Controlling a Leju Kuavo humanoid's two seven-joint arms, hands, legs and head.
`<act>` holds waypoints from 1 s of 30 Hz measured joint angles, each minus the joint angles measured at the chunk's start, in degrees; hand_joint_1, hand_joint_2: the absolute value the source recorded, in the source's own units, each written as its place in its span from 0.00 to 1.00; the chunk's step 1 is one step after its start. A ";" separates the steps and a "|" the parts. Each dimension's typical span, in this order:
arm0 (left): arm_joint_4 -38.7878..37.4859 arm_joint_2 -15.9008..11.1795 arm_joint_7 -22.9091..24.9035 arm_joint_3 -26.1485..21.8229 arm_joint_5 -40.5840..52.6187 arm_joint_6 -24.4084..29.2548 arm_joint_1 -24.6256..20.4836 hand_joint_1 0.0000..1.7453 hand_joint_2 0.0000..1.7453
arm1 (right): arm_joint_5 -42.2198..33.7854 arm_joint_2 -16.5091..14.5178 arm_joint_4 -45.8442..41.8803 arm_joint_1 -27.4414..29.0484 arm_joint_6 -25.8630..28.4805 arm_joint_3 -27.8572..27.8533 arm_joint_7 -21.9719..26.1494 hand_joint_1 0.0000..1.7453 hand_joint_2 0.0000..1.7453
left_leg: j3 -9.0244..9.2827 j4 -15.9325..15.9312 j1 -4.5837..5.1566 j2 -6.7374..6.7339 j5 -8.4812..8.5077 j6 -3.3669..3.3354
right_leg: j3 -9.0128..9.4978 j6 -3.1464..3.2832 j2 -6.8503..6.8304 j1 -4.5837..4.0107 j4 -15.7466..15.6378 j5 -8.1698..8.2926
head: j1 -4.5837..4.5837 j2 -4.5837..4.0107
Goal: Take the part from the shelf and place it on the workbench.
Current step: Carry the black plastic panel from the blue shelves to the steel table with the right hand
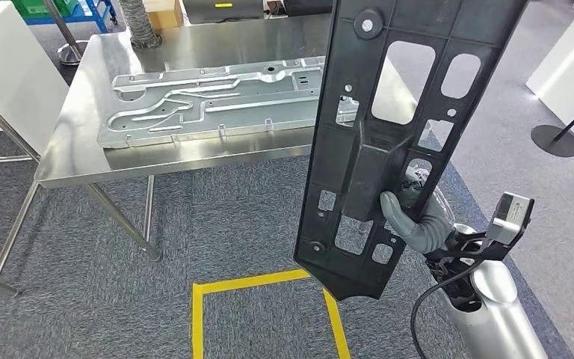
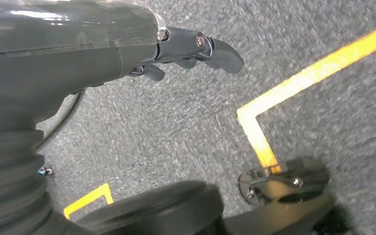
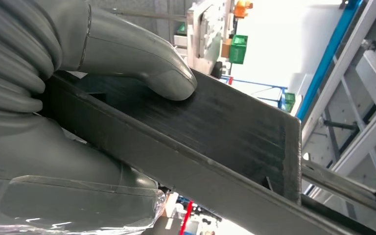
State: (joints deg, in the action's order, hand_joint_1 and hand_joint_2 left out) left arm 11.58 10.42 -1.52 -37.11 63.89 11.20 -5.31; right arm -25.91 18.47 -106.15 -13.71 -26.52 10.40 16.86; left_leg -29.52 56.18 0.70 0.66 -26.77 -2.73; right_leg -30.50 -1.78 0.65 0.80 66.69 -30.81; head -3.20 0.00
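Over on the left stands the steel worktop (image 1: 194,149), and lying flat on it is a long silver stamped panel (image 1: 209,101) that takes up most of the near half, its front edge close to the worktop's front lip. On the grey carpet in front of the robot a yellow taped outline (image 1: 261,288) marks the floor. The left hand (image 2: 191,51) hangs down over that carpet with nothing in it; its dark fingers look loosely extended rather than curled, though the wrist picture is blurred and I would not swear to how far apart they are. Further right, the black plastic part (image 1: 389,142) is up in the air, held nearly upright and leaning a little, its top end running out of the head view and its pointed lower end above the tape. The right hand (image 1: 411,217) has it firmly, the grey thumb (image 3: 142,63) pressed on one face of a raised rib and the fingers wrapped behind. So I judge the part is off the shelf and the carry is underway, with the placing not yet done. What comes next, as I see it, is to bring the part over the worktop, tip it down flat, and find bare steel beside or behind the silver panel, without the long end knocking that panel.
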 joint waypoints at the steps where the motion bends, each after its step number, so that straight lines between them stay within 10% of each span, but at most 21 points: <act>1: 0.00 0.03 0.01 0.00 -0.01 0.03 0.14 0.00 1.00 | 0.01 -0.03 0.02 0.03 -0.08 -0.01 0.02 1.00 1.00 | 0.64 -0.22 -0.12 -0.03 -0.47 -0.03 | -2.68 -0.28 -0.04 0.08 3.10 -1.08 | 0.01 0.00; 5: 0.00 0.19 0.00 -0.01 -0.05 0.10 0.74 0.00 1.00 | 0.03 -0.10 0.06 0.25 -0.10 0.00 -0.03 1.00 1.00 | 3.84 -0.34 -0.90 0.27 -3.37 0.76 | -9.54 -1.63 -0.27 0.86 4.50 -3.88 | 0.01 0.00; 8: -0.02 0.22 -0.01 -0.01 -0.04 0.11 1.12 0.00 1.00 | 0.03 -0.16 0.21 0.28 -0.12 0.03 -0.02 1.00 1.00 | 6.96 -0.33 -1.43 0.34 -6.39 1.94 | -9.46 -2.53 -1.41 1.47 -4.78 5.94 | 0.01 0.00; 10: -0.07 0.17 -0.03 -0.01 0.05 0.14 1.10 0.00 1.00 | 0.06 -0.26 0.39 0.30 -0.09 0.06 -0.16 1.00 1.00 | 8.07 -0.63 -1.28 0.08 -7.71 2.81 | -9.62 -1.29 -1.93 1.32 -6.79 9.86 | 0.01 0.00; 12: -0.09 0.11 -0.08 0.02 0.26 0.10 0.81 0.00 1.00 | 0.03 -0.30 0.37 0.04 -0.02 -0.09 -0.45 1.00 1.00 | 7.76 0.79 -1.25 -0.16 -7.02 3.53 | -9.29 0.22 -1.55 1.14 -6.72 8.71 | 0.00 0.00; 15: -0.09 0.07 -0.14 0.05 0.51 -0.20 0.48 0.00 1.00 | -0.11 -0.29 0.15 -0.33 0.09 -0.30 -0.68 1.00 1.00 | 1.60 11.46 -1.41 -0.28 -4.60 4.14 | -6.71 1.38 -1.30 1.10 -7.40 6.62 | -0.03 0.00; 17: -0.09 0.08 -0.23 0.04 0.46 -0.32 0.14 0.00 1.00 | -0.12 -0.29 0.08 0.01 0.10 -0.30 -0.63 1.00 1.00 | -3.79 17.80 -1.36 -0.31 -7.68 4.25 | -4.37 1.70 -1.31 0.93 -7.94 5.04 | -0.03 0.00; 20: -0.09 0.09 -0.58 0.04 0.27 -0.31 -0.33 0.00 1.00 | -0.08 -0.33 0.08 0.26 -0.03 -0.22 -0.47 1.00 1.00 | -8.05 17.55 -1.25 -0.31 -13.88 3.77 | -0.15 1.83 -1.15 0.62 -8.55 2.35 | -0.03 0.00; 21: -0.09 0.09 -0.68 0.04 0.23 -0.29 -0.37 0.00 1.00 | -0.05 -0.33 0.08 0.25 -0.04 -0.20 -0.44 1.00 1.00 | -8.55 15.19 -1.15 -0.31 -12.98 3.34 | 1.42 1.80 -1.08 0.50 -8.70 1.33 | -0.03 0.00; 25: -0.09 0.09 -0.74 0.03 0.05 -0.24 -0.36 0.00 1.00 | 0.09 -0.43 0.21 0.20 0.07 -0.13 -0.53 1.00 1.00 | -9.18 4.62 0.10 -0.26 3.05 1.38 | 6.05 0.95 -0.55 0.13 -8.92 -2.47 | -0.02 0.00; 28: -0.08 0.12 -0.43 0.02 0.10 -0.20 -0.71 0.00 1.00 | 0.14 -0.49 0.00 -0.42 0.01 -0.14 -0.55 1.00 1.00 | -6.79 3.52 0.22 -0.04 2.71 0.76 | 6.82 -0.09 -0.35 0.17 -6.03 -1.97 | -0.01 0.00; 30: -0.08 0.14 -0.28 0.01 0.08 -0.12 -0.60 0.00 1.00 | 0.10 -0.49 -0.15 -1.06 0.04 -0.19 -0.53 1.00 1.00 | -4.79 2.94 0.13 -0.06 1.75 0.20 | 2.86 -0.35 -0.45 0.30 0.41 -0.69 | -0.01 0.00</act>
State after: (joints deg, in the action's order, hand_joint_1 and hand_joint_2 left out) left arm 11.50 10.56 -1.80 -37.11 63.97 11.08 -5.91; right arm -25.81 17.98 -106.30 -14.77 -26.48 10.21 16.33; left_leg -34.31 59.12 0.83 0.60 -25.02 -2.53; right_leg -27.64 -2.12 0.21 1.11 67.11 -31.50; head -3.21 0.00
